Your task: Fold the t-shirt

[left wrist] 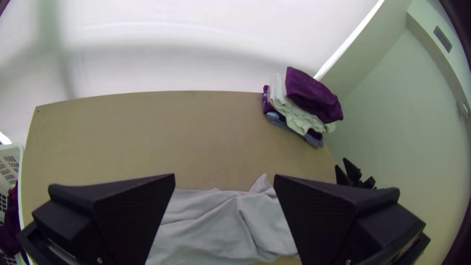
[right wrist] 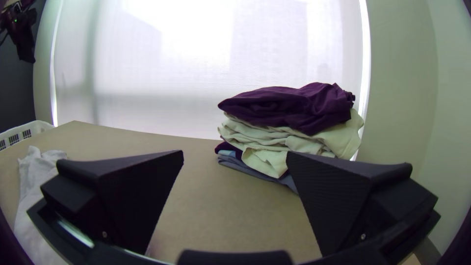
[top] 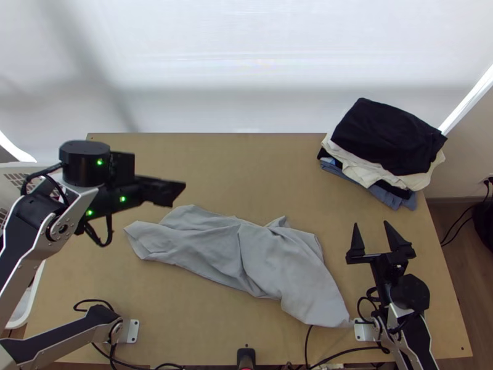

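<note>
T-shirt (top: pixel 271 256) bunched; left gripper (top: pixel 175 192), right gripper (top: pixel 371 223) wide; purple cloth (left wrist: pixel 9 228) inside basket (left wrist: pixel 11 166).

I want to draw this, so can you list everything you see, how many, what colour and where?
t-shirt: 1, light grey, rumpled on the table's middle
stack of folded clothes: 1, dark top, cream middle, blue-grey bottom, far right corner
table: 1, light brown, centre
basket: 1, white, left of the table
cloth in it: can't count, purple
screen: 1, white, behind the table
metal plates: 2, silver, near edge
cables: several, black, near edge and right
small object: 1, black, near edge's middle
arms: 2, silver and black, left and right
left claw: 1, black, open, above table's left
right claw: 1, black, open, right
</note>
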